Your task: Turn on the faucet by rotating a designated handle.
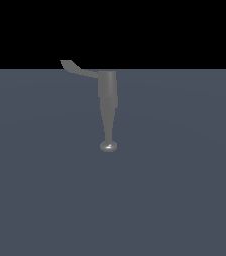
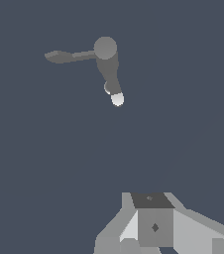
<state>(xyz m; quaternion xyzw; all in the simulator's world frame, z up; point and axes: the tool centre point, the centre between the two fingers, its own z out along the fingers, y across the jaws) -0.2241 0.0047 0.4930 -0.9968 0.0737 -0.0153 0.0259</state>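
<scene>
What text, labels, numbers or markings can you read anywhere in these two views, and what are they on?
None: there is no readable text in either view.
The faucet and its handle are plain grey, with no lettering.
The gripper in the wrist view shows only a small dark diamond mark, not a letter or number.
The floor is bare.

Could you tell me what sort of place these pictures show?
Most likely a bare simulated test scene, not a real kitchen or bathroom. A lone grey faucet with its curved handle stands on a plain slate-grey floor under a flat black background, with no sink or walls. The pincer is far from it.
</scene>
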